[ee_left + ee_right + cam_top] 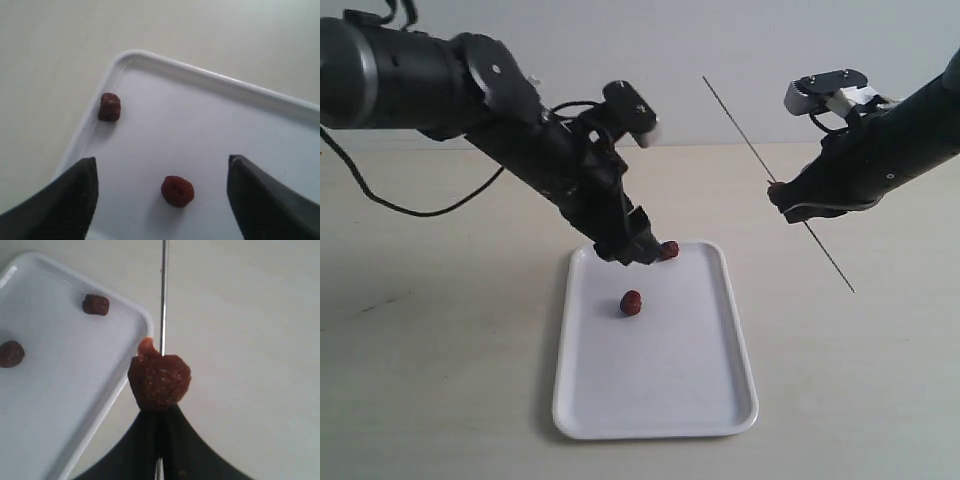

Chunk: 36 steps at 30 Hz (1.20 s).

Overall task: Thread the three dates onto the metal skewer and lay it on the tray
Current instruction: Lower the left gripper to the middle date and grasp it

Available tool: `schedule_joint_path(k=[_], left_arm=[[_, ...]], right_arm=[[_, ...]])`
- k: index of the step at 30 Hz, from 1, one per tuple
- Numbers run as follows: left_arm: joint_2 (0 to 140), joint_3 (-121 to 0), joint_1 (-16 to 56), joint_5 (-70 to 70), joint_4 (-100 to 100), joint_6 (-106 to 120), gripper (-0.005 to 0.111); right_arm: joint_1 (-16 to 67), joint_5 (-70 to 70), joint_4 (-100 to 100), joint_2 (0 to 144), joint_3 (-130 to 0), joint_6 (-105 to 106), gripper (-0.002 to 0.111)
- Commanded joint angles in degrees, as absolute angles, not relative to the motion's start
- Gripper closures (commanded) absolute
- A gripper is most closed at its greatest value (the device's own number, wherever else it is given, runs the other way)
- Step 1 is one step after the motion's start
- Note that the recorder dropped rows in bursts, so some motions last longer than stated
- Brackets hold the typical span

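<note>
Tray (210,80): white, smooth, plastic-looking; a soft gloss is seen along the rim. Skewer (164,290): grey metal, faint sheen noted. Speared date (160,381) at the right gripper (159,415) tips: rough, wrinkled, pale-speckled, matt. Loose date (177,191) between the fingers (70,200) of the left gripper (161,165): dull, wrinkled. The fingers are recorded as black, matt, finely textured. Table (45,60): pale, matt, smooth.

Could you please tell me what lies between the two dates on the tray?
Nothing. The left wrist view shows only bare tray between the date by the rim and the other date.
</note>
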<state>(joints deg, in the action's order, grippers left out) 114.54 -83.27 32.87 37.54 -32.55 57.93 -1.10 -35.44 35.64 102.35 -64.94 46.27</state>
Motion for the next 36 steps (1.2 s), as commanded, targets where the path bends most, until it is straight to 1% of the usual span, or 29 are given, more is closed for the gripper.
schedule_joint_path(k=[1, 4, 6, 11, 15, 17, 24, 32, 36], left_arm=[[116.6, -85.0, 36.6, 37.2, -16.3, 35.9, 0.037], [119.4, -88.3, 36.9, 41.0, -14.0, 24.7, 0.037], [120.7, -90.0, 36.9, 41.0, -13.7, 18.7, 0.037], [124.4, -95.3, 37.3, 43.2, -12.2, 8.2, 0.038], [127.7, -99.4, 37.6, 51.2, -6.6, 1.5, 0.038], [129.6, -101.3, 38.6, 54.6, -3.4, -0.7, 0.038], [130.2, -101.3, 41.3, 54.5, -1.4, -2.2, 0.038], [132.6, -101.3, 41.4, 56.9, -0.7, -4.3, 0.038], [132.6, -101.3, 41.4, 54.2, -0.7, -4.3, 0.038]], right_arm=[[-1.4, -35.6, 32.7, 101.4, -64.9, 43.3, 0.108], [-1.4, -35.7, 32.7, 101.4, -64.9, 43.3, 0.108], [-1.4, -36.0, 32.7, 101.4, -64.9, 43.4, 0.108], [-1.4, -36.1, 32.6, 101.4, -64.9, 43.4, 0.108], [-1.4, -36.1, 32.6, 101.4, -64.9, 43.4, 0.108], [-1.4, -35.9, 32.6, 101.4, -64.9, 43.4, 0.108], [-1.4, -35.9, 32.6, 101.4, -64.9, 43.4, 0.108], [-1.4, -36.0, 32.7, 101.4, -64.9, 43.4, 0.108], [-1.4, -36.1, 32.7, 101.4, -64.9, 43.4, 0.108]])
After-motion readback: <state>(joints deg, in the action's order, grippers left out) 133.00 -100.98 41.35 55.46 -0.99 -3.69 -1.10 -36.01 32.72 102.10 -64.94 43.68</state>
